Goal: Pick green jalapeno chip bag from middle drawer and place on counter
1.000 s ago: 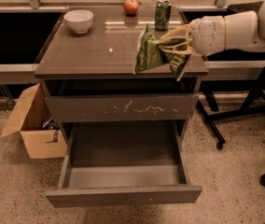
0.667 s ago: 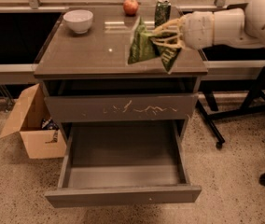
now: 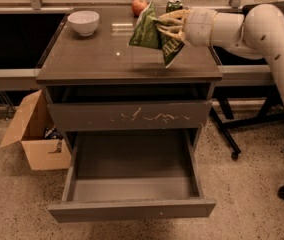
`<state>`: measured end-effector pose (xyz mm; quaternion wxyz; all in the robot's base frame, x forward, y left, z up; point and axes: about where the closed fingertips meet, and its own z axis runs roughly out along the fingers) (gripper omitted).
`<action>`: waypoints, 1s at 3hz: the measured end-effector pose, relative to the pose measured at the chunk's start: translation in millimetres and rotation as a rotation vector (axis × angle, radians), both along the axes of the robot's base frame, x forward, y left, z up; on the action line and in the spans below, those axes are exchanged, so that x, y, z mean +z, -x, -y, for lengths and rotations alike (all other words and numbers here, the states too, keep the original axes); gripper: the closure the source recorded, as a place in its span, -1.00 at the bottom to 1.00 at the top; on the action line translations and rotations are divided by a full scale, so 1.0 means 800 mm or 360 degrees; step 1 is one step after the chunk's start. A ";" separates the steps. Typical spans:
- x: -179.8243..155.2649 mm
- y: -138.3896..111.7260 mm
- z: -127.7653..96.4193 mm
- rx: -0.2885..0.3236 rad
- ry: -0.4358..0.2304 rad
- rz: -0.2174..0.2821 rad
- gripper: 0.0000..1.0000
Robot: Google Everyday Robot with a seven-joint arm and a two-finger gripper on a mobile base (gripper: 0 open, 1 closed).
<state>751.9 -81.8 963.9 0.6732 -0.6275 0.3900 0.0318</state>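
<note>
Glossy grey-brown counter [image 3: 102, 59] carries a white bowl [image 3: 83, 22], red apple [image 3: 139, 6] and green can [image 3: 173, 5] along its back edge. I see the pale two-finger gripper [image 3: 166, 28] over the counter's right rear, jaws clamped onto the crinkly green jalapeno chip bag [image 3: 146, 30], which hangs tilted just above the top. Below, the wide grey middle drawer [image 3: 132, 210] stands pulled out.

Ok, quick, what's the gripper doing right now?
Gripper: jaws closed on the green chip bag, holding it above the counter, toward the back right.
</note>
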 end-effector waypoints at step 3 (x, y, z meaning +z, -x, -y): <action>-0.027 -0.062 -0.003 -0.0233 -0.0193 -0.0192 0.17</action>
